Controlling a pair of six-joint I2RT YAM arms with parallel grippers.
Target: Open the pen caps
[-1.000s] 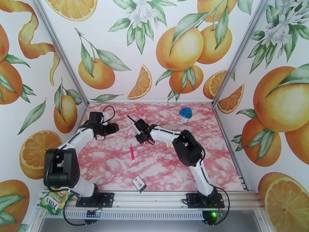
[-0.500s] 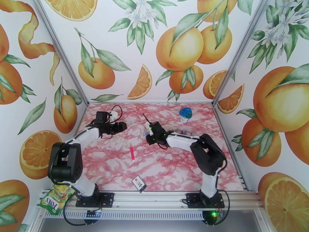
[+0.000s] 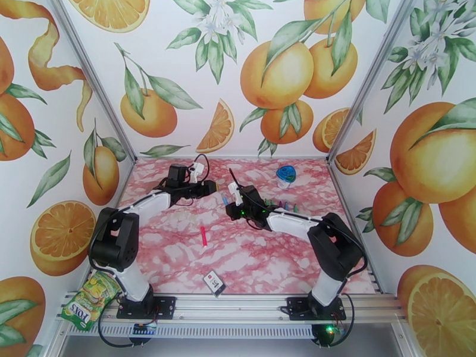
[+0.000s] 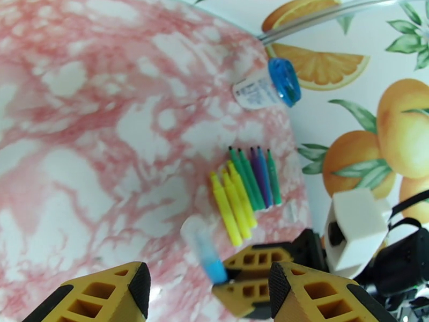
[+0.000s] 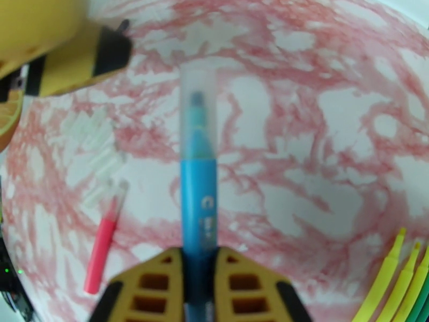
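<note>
- left tool [image 3: 206, 188]: jaws apart, empty, facing 3 o'clock, just short of the cap.
- cap [image 5: 198, 103]: clear, still on the blue pen [image 5: 198, 199], between the tools.
- right tool [image 5: 199, 264]: clamped on the pen barrel.
- uncapped pens [image 4: 244, 191]: row on the surface, 3 o'clock of the right tool.
- step: uncapping. The next move probably calls for the left tool to close on the cap and pull straight towards 9 o'clock.

White arms [image 3: 291, 221], black joints [image 3: 333, 245], yellow latticed fingers [image 5: 161, 285]

Left arm [image 3: 149, 203] forearm directed to 2 o'clock; left gripper [image 3: 207, 188] jaws observed parted, nothing gripped. Right arm [image 3: 291, 221] forearm directed to 10 o'clock; right gripper [image 3: 231, 196] observed clamped on blue pen [image 5: 198, 210]. Grippers faced tip to tip, near, apart.
</note>
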